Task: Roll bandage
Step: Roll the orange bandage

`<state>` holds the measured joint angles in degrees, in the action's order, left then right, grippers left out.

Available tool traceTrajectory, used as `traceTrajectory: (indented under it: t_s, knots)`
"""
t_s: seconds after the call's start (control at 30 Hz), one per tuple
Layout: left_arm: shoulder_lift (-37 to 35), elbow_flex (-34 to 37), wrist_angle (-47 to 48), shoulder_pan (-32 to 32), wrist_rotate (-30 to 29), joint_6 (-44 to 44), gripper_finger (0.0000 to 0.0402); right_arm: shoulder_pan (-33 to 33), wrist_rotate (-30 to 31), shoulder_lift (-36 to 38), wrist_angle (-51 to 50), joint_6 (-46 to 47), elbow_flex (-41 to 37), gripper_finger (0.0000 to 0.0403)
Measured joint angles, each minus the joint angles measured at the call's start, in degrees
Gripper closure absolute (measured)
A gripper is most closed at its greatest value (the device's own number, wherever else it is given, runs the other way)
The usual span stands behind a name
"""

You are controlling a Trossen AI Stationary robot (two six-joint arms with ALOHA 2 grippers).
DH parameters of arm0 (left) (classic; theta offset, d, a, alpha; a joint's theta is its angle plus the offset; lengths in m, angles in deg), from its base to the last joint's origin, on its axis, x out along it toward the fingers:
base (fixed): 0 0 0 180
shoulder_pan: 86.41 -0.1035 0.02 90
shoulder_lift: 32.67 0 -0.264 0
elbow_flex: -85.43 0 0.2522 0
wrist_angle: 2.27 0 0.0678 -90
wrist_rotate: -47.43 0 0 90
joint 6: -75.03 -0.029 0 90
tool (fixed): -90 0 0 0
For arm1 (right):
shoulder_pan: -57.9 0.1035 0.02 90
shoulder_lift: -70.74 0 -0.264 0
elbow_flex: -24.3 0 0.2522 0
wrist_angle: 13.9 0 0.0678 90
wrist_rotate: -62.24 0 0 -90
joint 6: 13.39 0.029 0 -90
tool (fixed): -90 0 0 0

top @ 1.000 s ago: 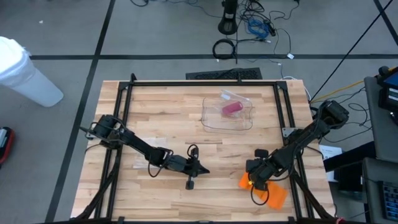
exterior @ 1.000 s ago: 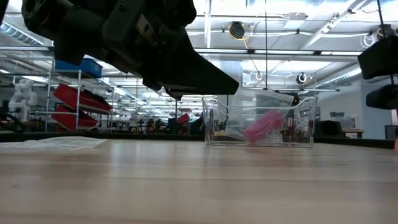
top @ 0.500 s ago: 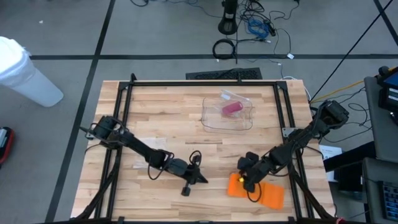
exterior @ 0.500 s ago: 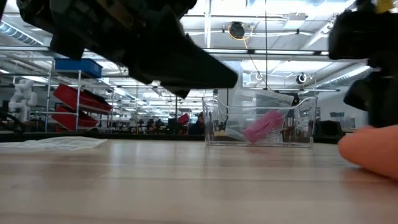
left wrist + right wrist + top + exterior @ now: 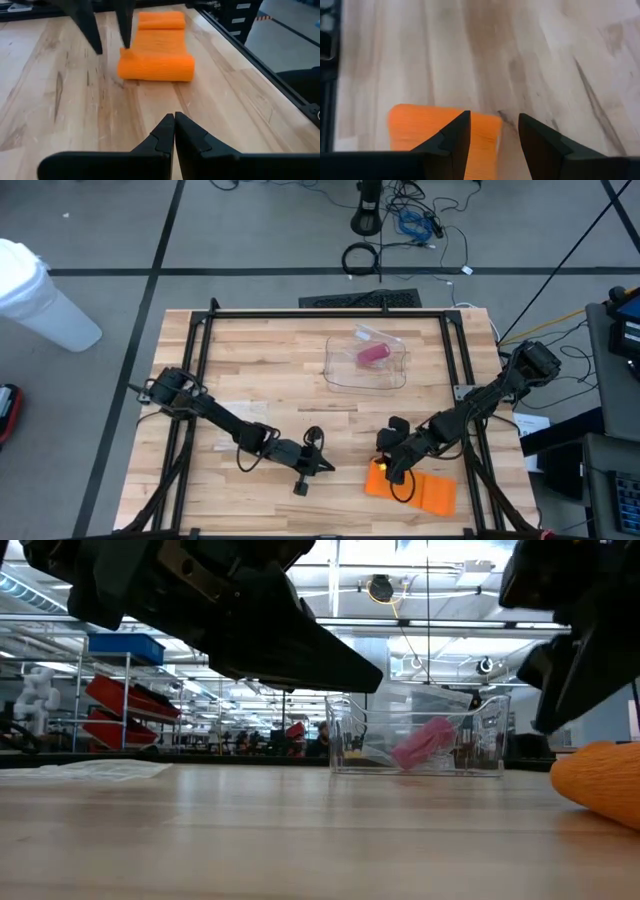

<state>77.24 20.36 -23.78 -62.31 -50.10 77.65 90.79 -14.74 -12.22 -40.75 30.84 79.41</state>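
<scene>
The orange bandage (image 5: pixel 425 492) lies flat on the table near its front right, with its left end wound into a short roll (image 5: pixel 156 67) that rests on the wood. The flat tail (image 5: pixel 160 27) runs on toward the right. My right gripper (image 5: pixel 494 115) is open and slants down just above the roll's far end; one finger hangs over the bandage (image 5: pixel 420 125), the other over bare wood. In the low view a gap shows between it and the roll (image 5: pixel 605 785). My left gripper (image 5: pixel 174 117) is shut, low over the table to the roll's left, pointing at it.
A clear plastic box (image 5: pixel 340 370) holding a pink roll (image 5: pixel 374 354) stands at the table's far middle. A flat clear wrapper (image 5: pixel 90 768) lies at the left. Black frame rails (image 5: pixel 462 370) run along the table's sides.
My right gripper has gone toward the table's left edge and risen a little, tipping less steeply. The bandage's rolled end has come leftward with it and still lies partly beneath it, its flat tail staying spread toward the right.
</scene>
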Motion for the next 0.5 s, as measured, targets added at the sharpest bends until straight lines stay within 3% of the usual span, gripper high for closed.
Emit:
traceTrajectory:
  t_s: [0.17, 0.33, 0.5]
  knots:
    - [0.00, 0.00, -0.23, 0.04, -0.02, 0.04, 0.0384, 3.44, -7.00, 0.02, -1.70, -4.71, 3.45, 0.0252]
    - [0.00, -0.02, -0.22, 0.20, -0.06, 0.93, 0.0384, 8.45, -7.22, -3.03, -5.46, -7.46, 3.37, 0.0252]
    - [0.00, -0.02, -0.23, 0.31, -0.26, 1.33, 0.0384, 11.40, -7.65, -7.86, -0.67, -7.52, 3.36, 0.0261]
